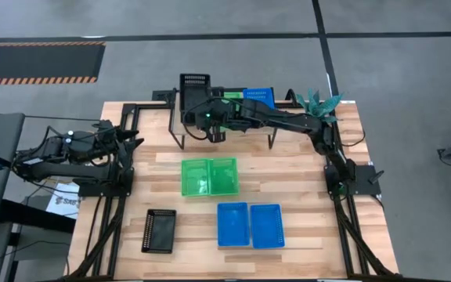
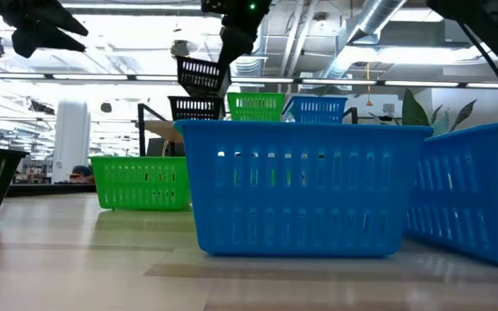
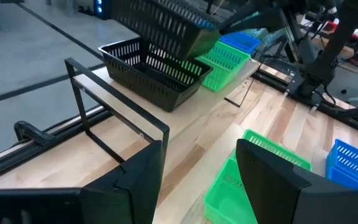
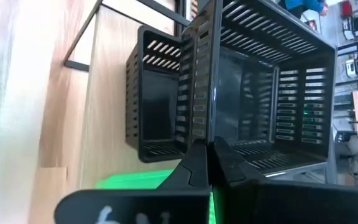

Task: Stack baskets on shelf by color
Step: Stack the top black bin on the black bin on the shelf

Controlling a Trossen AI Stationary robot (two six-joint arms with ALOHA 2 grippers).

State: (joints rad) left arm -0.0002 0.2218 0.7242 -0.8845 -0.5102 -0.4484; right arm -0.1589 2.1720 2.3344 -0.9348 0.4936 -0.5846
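Note:
My right gripper [image 2: 232, 39] hangs over the left end of the shelf [image 1: 241, 129], shut on a black basket [image 2: 201, 76]. That basket hovers tilted above a second black basket [image 2: 195, 107], which rests on the shelf. Beside it on the shelf stand a green basket [image 2: 255, 106] and a blue basket [image 2: 318, 109]. Two green baskets [image 1: 210, 177], two blue baskets [image 1: 249, 225] and one black basket [image 1: 159, 231] sit on the table. My left gripper [image 3: 197, 186] waits open at the table's left side, touching nothing. My right gripper holds the black basket by the rim of one perforated side wall [image 4: 211, 134], one finger inside the basket and one outside. The fingers come from above. The basket is lifted clear and tilted, just over the black basket on the shelf [image 4: 157, 99].
A dark green plant [image 1: 319, 102] stands at the far right corner of the table. Black frame rails [image 3: 117, 106] run along the table's left and right sides. Bare wood lies between the shelf and the green baskets on the table.

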